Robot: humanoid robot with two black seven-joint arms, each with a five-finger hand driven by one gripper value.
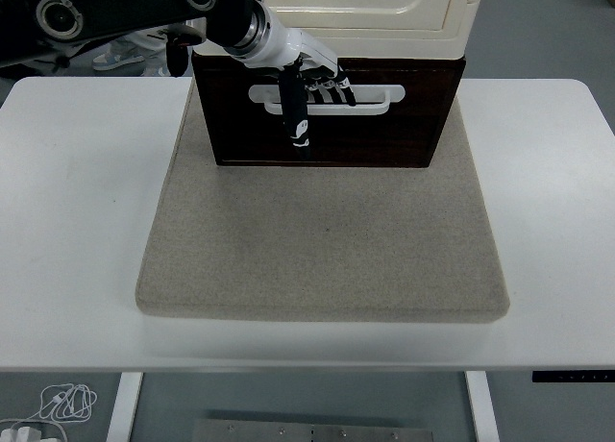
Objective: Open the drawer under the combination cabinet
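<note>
At the far end of the grey mat (322,240), your left hand (306,77) has its fingers (329,88) hooked into the white handle (377,100) of the dark drawer (384,135) beneath the cream cabinet (365,14)

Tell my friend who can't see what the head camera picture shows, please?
A robot's left hand reaches in from the left and hooks its fingers into the white handle of a dark brown drawer. The drawer sits under a cream cabinet, on a beige mat covering a white table.
</note>
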